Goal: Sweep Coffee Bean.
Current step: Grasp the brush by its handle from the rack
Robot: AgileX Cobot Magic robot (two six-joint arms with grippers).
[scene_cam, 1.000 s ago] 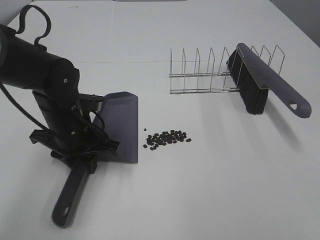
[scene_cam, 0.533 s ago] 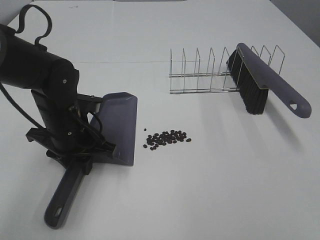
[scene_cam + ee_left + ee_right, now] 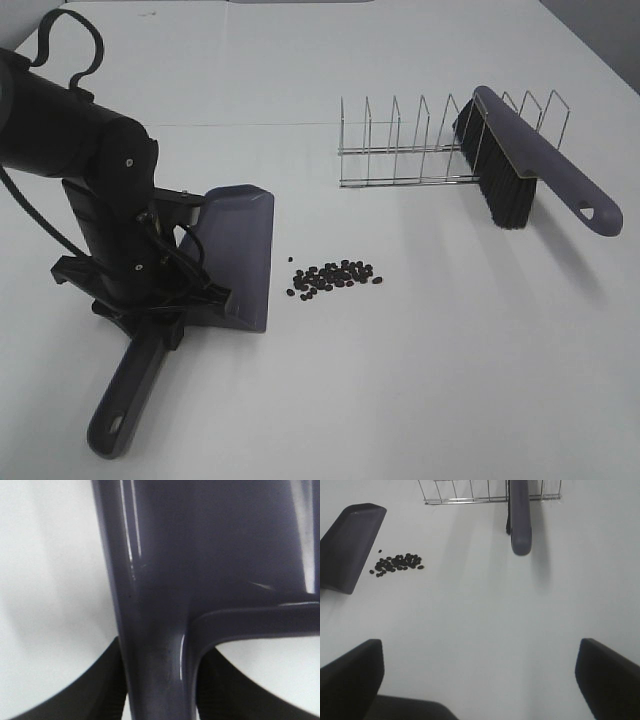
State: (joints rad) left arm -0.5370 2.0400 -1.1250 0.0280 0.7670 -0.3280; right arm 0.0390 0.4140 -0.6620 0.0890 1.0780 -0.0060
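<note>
The coffee beans (image 3: 333, 278) lie in a small dark pile on the white table; they also show in the right wrist view (image 3: 396, 565). The grey-purple dustpan (image 3: 240, 250) sits just left of them, its long edge a short gap from the pile. My left gripper (image 3: 165, 320) is shut on the dustpan's handle, which fills the left wrist view (image 3: 200, 555) between the black fingers (image 3: 95, 690). My right gripper (image 3: 480, 680) is open and empty above bare table, well back from the beans, and is out of the exterior view.
A grey-purple brush with black bristles (image 3: 535, 165) leans in a wire rack (image 3: 410, 150) at the back right; its handle shows in the right wrist view (image 3: 519, 515). The dustpan also shows in the right wrist view (image 3: 350, 545).
My left gripper has shifted the dustpan slightly left, and the handle's free end has swung left. The beans and brush have not moved.
</note>
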